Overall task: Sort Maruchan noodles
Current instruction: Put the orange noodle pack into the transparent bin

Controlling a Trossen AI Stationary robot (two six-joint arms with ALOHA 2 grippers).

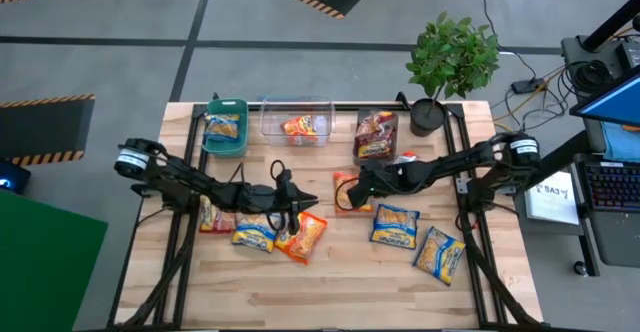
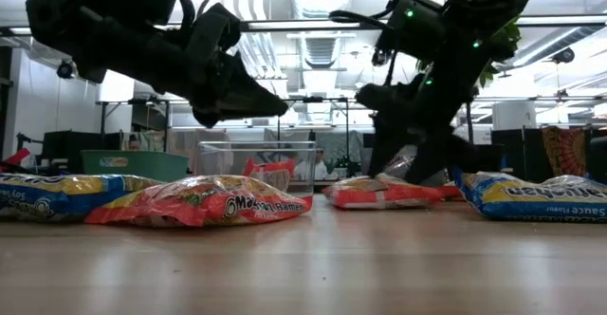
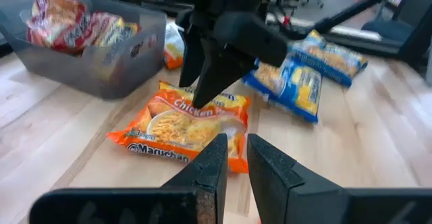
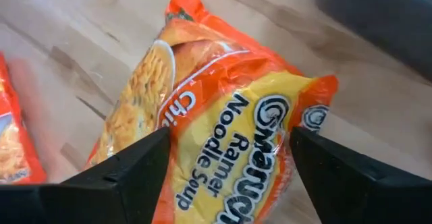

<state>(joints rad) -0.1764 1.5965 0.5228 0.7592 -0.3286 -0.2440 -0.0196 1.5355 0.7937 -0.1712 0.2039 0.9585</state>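
**Orange chicken packet — right gripper poised to pick**

Step in hand, as judged: the right gripper (image 1: 352, 187) has its fingers spread wide above an orange packet (image 4: 223, 123) lying flat on the table (image 1: 330, 292), near the centre and just in front of the grey bin (image 1: 362, 154). Nothing is held yet; the wrist view shows both fingertips over the packet's printed face. To do this well, the fingers should come down until their tips are at board level, then close across the narrow width, so the crinkly film bunches between them rather than slipping out. Lift straight up before carrying. The clear bin (image 1: 296, 122) at the far edge already holds an orange packet, so that looks the likely destination.

The left gripper (image 1: 300, 204) hangs above the packets at the left of centre, its fingers nearly together and nothing between them.

Item description: flat rectangular plastic packet, orange with yellow, printed with a bowl of noodles and the words "Ramen Noodle Soup" — glossy, creased, ends slightly raised.

Other stock:
- teal bin (image 1: 226, 127), far left — one blue-and-yellow packet inside
- grey bin — dark red packets inside
- two blue-and-yellow packets (image 1: 394, 225) at the near right
- mixed packets under the left arm, including a loose orange packet (image 1: 303, 237)
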